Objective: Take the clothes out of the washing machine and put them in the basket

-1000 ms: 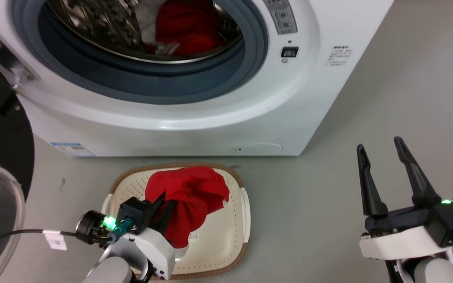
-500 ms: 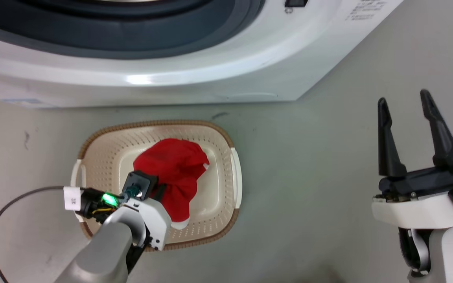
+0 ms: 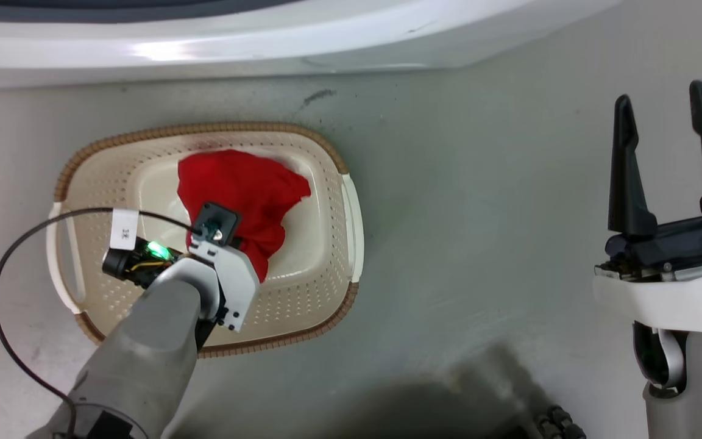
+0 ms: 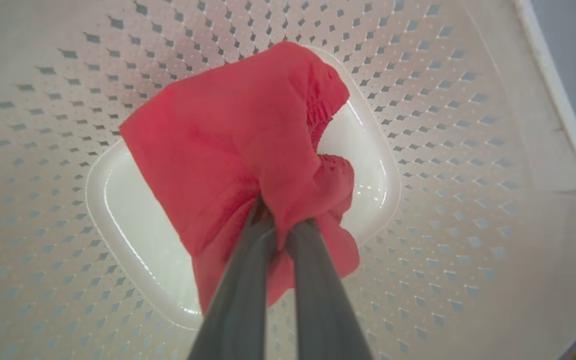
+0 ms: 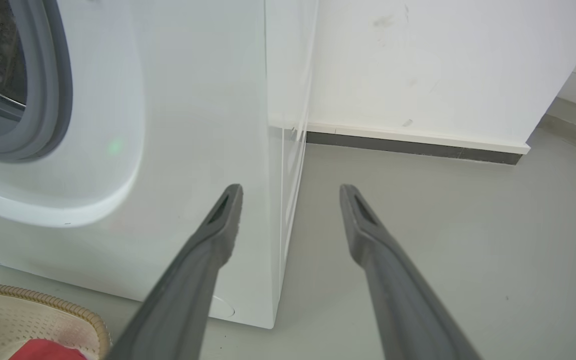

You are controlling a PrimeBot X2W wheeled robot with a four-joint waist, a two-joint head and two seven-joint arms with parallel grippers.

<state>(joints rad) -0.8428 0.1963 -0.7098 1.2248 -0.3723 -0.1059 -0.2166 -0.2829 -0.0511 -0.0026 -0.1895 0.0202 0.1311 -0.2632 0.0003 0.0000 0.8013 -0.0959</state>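
A red garment (image 3: 238, 183) hangs bunched inside the cream basket (image 3: 342, 167), over its smooth bottom (image 4: 118, 200). My left gripper (image 4: 282, 220) points down into the basket and is shut on a fold of this garment (image 4: 238, 140). My right gripper (image 3: 660, 91) is open with nothing in it, above the floor to the right of the basket. The washing machine (image 3: 265, 42) has its white front along the top of the head view. The right wrist view shows the right gripper (image 5: 292, 187) before the machine's corner (image 5: 193, 125) and part of the grey porthole ring (image 5: 43, 100).
A black cable (image 3: 3, 305) loops from my left wrist over the basket's left side. Grey floor (image 3: 479, 244) lies between the basket and my right arm. A white wall with a dark baseboard (image 5: 418, 142) stands behind the machine.
The head camera has tilted down, so the drum has left the view. My left gripper has gone lower into the basket with the red garment. The right gripper stays open.
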